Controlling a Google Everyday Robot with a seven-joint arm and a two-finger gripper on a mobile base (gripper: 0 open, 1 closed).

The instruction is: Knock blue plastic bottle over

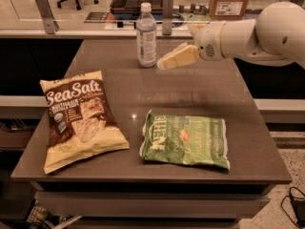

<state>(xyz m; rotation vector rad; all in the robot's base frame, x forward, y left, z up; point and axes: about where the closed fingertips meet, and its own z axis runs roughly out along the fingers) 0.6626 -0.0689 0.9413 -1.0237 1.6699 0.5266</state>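
The blue plastic bottle (146, 35), clear pale blue with a white cap and a whitish label, stands upright at the far middle of the brown table (190, 87). My gripper (163, 64), with pale yellow fingers on a white arm reaching in from the right, hangs just right of the bottle at the height of its lower half. Its tips are very close to the bottle; I cannot tell whether they touch.
A Sea Salt chip bag (78, 118) lies flat at the front left. A green chip bag (185, 140) lies flat at the front right. Behind the table are a counter rail, a cardboard box (230, 0) and an office chair.
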